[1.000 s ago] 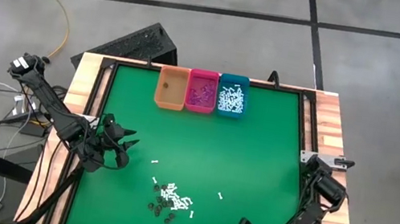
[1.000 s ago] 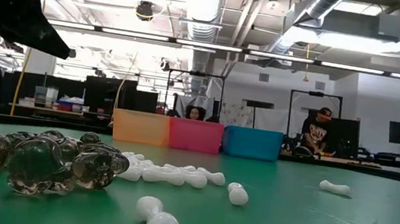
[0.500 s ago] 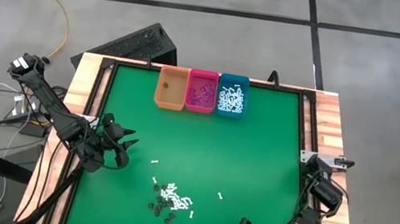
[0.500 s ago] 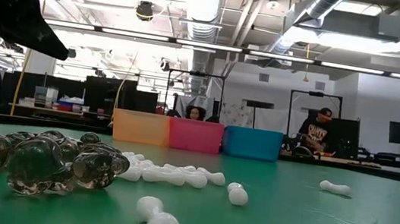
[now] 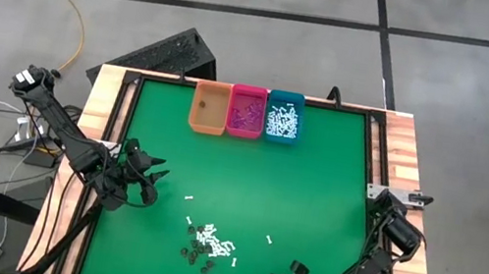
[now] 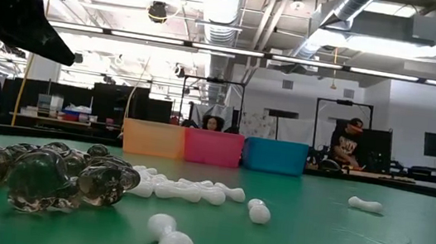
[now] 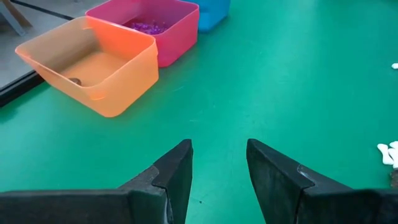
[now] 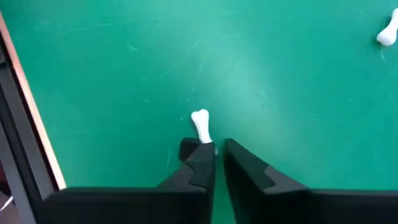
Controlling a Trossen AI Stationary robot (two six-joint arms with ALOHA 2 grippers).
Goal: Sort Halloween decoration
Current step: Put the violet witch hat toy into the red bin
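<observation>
White bone [image 8: 201, 126] half-hidden between fingertips [image 8: 198, 155]

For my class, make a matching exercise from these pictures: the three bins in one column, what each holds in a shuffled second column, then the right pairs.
Column one:
1. orange bin
2. pink bin
3. teal bin

Column two:
A. many white pieces
B. nearly bare, a single dark piece
C. purple pieces

Pairs: 1-B, 2-C, 3-A
</observation>
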